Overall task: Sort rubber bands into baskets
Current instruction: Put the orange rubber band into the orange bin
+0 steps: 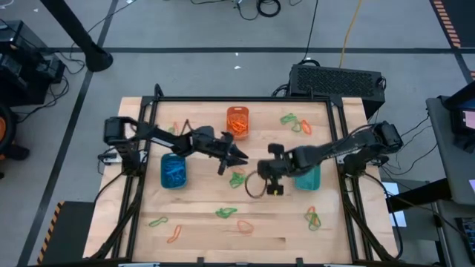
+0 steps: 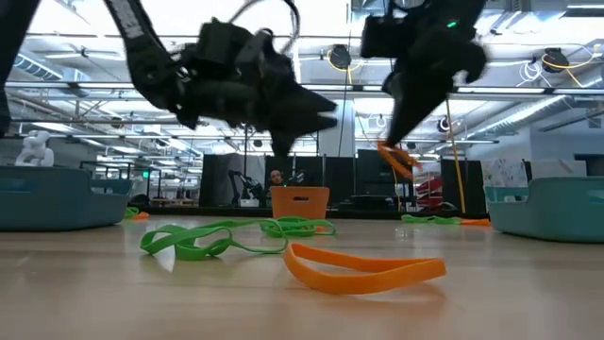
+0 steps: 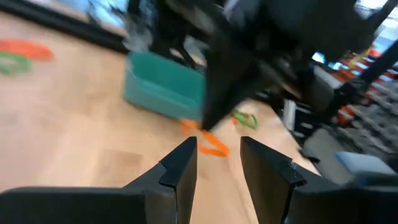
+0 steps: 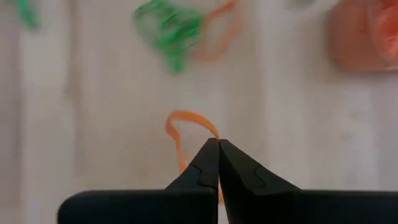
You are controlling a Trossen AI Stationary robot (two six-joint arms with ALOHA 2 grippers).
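no readable text, labels, brands or numbers in any view; background signage in the low view too blurred to make out

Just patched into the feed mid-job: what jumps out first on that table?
The right gripper, shut on an orange rubber band, hangs above the table's middle. The left gripper faces it, open and empty. The orange basket sits at the far edge, blue basket left, teal basket right.
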